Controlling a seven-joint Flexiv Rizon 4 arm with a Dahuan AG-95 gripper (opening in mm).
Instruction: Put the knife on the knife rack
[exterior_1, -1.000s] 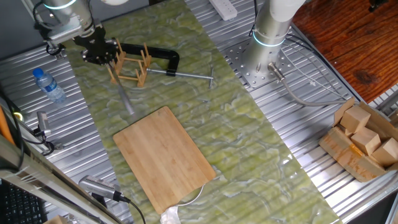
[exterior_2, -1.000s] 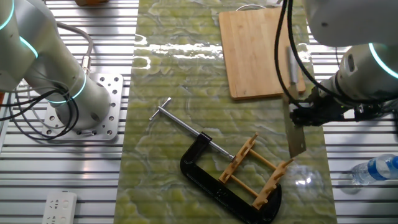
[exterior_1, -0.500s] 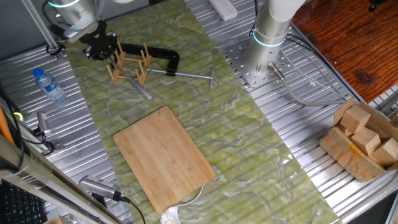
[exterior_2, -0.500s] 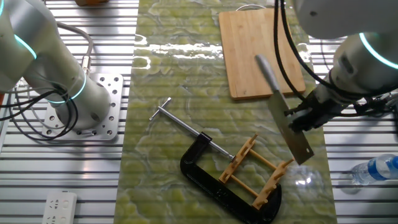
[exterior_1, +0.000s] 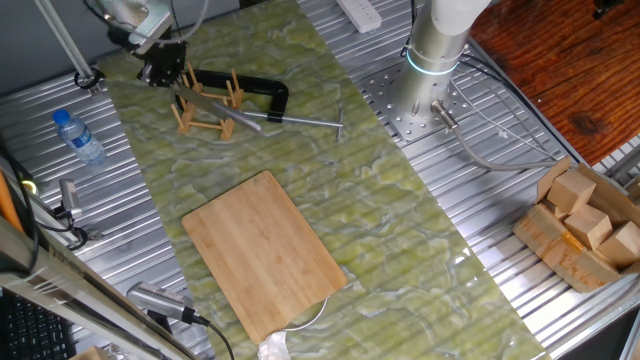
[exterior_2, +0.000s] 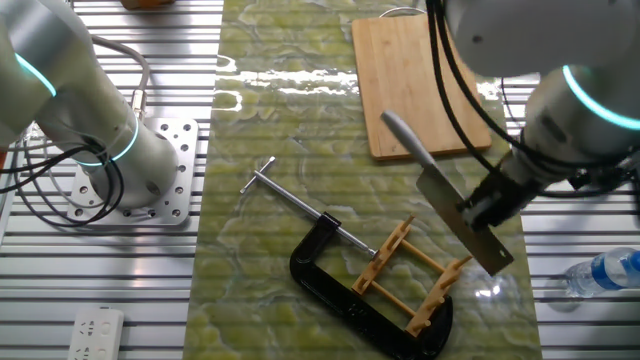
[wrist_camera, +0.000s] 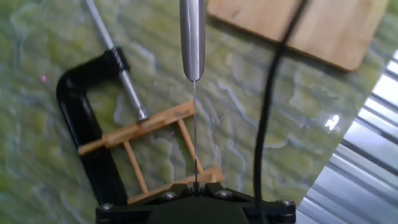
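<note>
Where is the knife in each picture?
One fixed view: the knife is top left, lying across above the rack.
The other fixed view: lower right, slanting above the rack.
Hand view: top centre, seen edge-on, over the rack.
Shared landmark: the black clamp.

You're looking at a ribbed aluminium table (exterior_1: 520, 250), green marbled mat (exterior_1: 400, 210) glossy with glare in a band across it, reddish wooden floor (exterior_1: 560, 60) past one corner.
</note>
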